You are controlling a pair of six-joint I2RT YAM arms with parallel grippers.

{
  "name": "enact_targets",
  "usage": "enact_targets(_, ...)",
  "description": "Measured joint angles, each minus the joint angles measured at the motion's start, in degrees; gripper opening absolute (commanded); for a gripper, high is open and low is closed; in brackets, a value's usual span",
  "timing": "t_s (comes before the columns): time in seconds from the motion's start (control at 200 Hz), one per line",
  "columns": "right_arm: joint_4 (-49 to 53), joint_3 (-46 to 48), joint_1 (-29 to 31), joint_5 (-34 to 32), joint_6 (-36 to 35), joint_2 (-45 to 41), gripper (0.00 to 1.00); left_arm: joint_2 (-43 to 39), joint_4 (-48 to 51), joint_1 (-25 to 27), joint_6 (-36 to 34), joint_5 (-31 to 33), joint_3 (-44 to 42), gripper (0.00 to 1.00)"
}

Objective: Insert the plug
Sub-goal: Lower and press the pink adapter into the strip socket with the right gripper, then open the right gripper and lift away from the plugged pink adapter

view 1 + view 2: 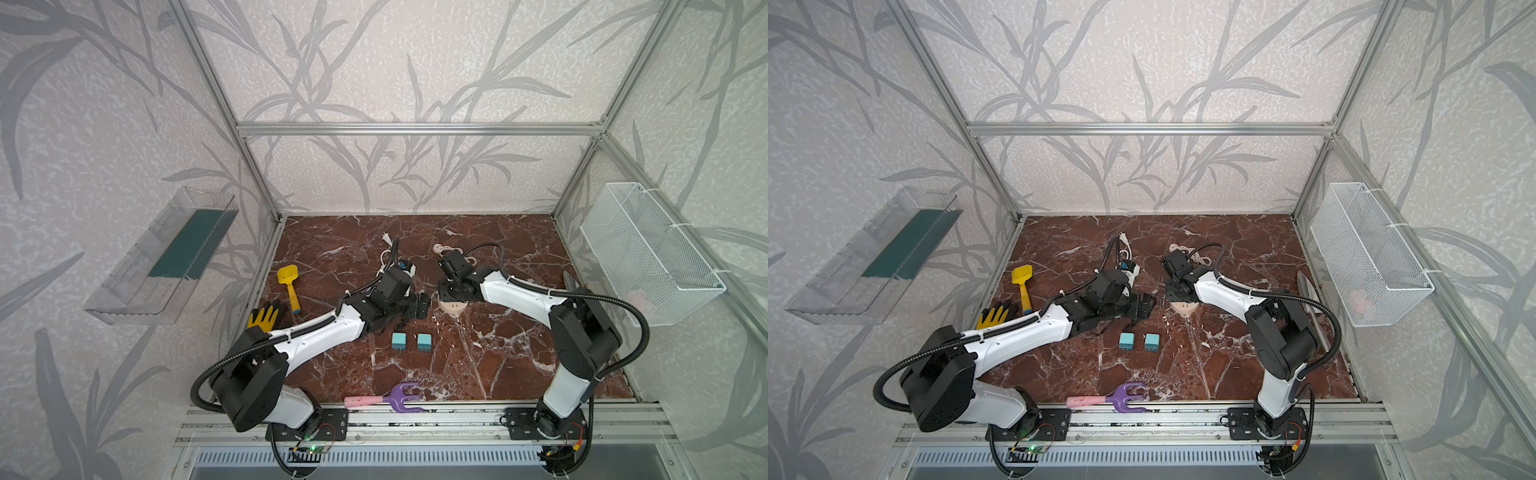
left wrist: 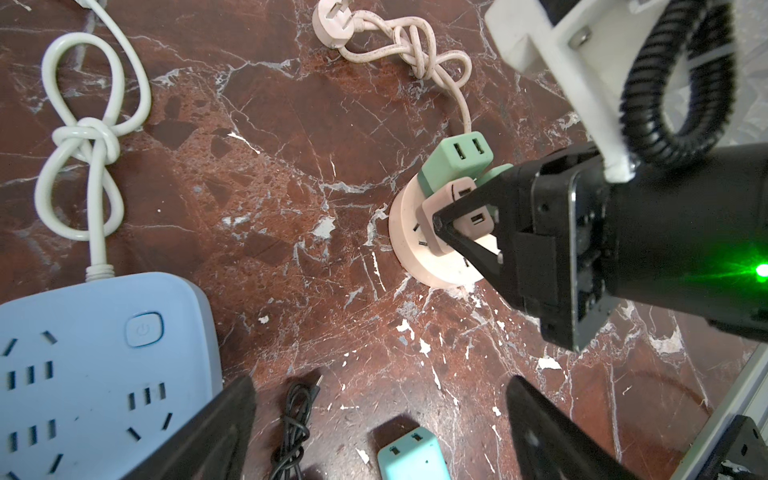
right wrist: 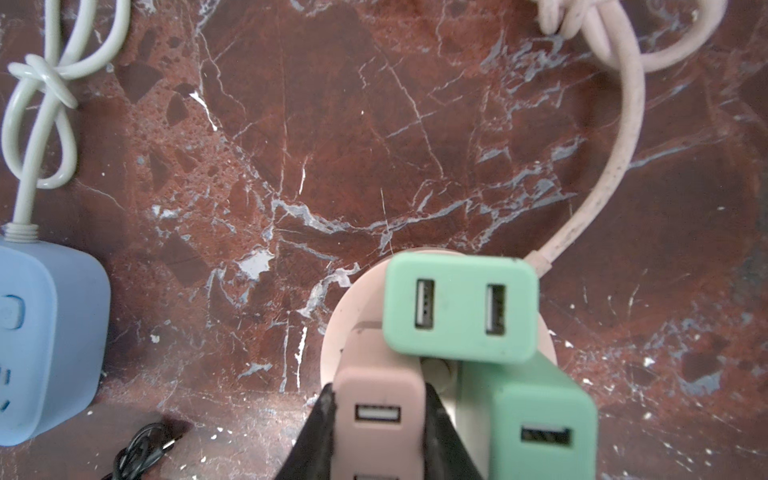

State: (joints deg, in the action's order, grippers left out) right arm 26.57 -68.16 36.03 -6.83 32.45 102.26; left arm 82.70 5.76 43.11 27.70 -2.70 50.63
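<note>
My right gripper [image 3: 379,395] is shut on a pink plug [image 3: 380,415], one black finger pressed on each side. The plug stands on the top face of the round pink socket [image 2: 440,270]; its prongs are hidden. Two green plugs [image 3: 457,307] [image 3: 540,419] sit in the same socket. In the left wrist view, the pink plug [image 2: 469,224] leans slightly between the right fingers [image 2: 469,253]. My left gripper [image 2: 380,399] hangs open just left of the socket, with a teal plug [image 2: 411,457] on the floor below it. Two teal plugs [image 1: 399,340] [image 1: 424,341] lie side by side in both top views.
A blue power strip [image 2: 83,353] with a knotted white cord [image 2: 83,137] lies beside the left gripper, next to a coiled black cable [image 2: 295,419]. The socket's pink cord [image 2: 407,37] trails back. A yellow shovel [image 1: 289,286], yellow glove [image 1: 264,318] and purple rake [image 1: 390,397] lie left and front.
</note>
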Motion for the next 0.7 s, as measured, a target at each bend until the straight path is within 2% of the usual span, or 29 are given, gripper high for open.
enact_targets(0.165,2.8,-1.6,0.0,1.1,-0.8,0.4,0.22,0.0,0.6,0.0,-0.3,0.1,0.8,0.96)
enact_targets(0.7,16.0,-4.3,0.5,6.1,-0.5,-0.3,0.39,0.0,1.7,0.0,-1.1,0.1,2.6,0.96)
